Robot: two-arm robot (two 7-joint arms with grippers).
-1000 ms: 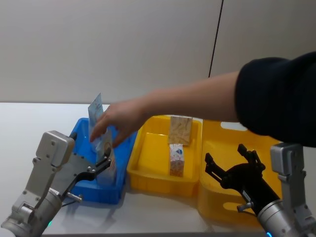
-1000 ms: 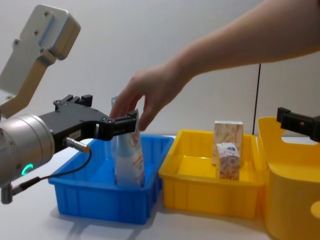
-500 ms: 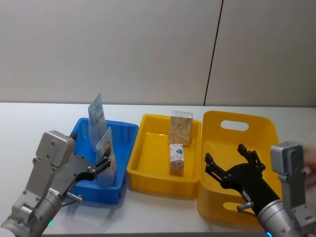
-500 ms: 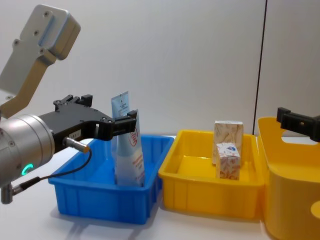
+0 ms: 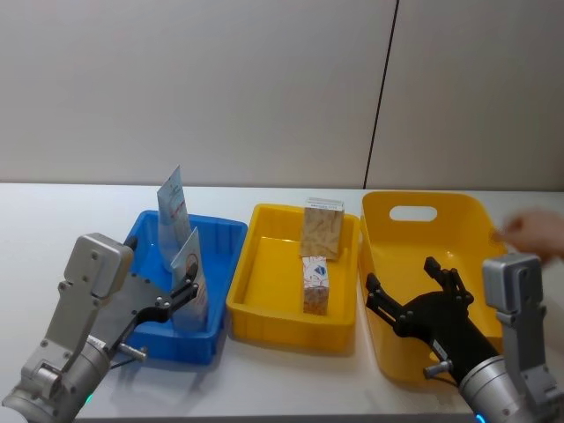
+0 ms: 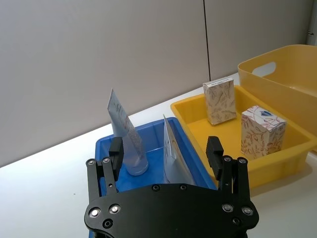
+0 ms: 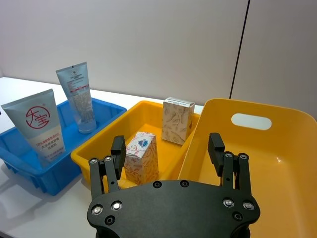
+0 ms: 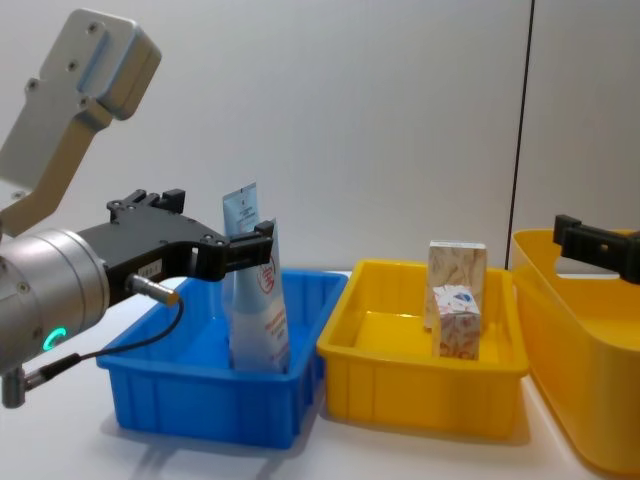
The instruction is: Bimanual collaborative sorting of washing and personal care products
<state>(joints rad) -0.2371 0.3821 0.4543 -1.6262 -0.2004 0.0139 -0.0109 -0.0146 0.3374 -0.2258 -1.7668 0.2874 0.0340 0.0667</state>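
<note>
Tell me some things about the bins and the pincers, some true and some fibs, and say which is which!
1. The far tube and the near tube stand in the blue bin. True.
2. Both cartons sit in the blue bin. False: the back carton and the front carton stand in the yellow tray.
3. The left pincer grips a tube. False: it is open, closed on nothing.
4. The right pincer is open. True.

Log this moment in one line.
left claw open by blue bin | right claw open at yellow basket | two tubes in blue bin | two cartons in yellow tray
</note>
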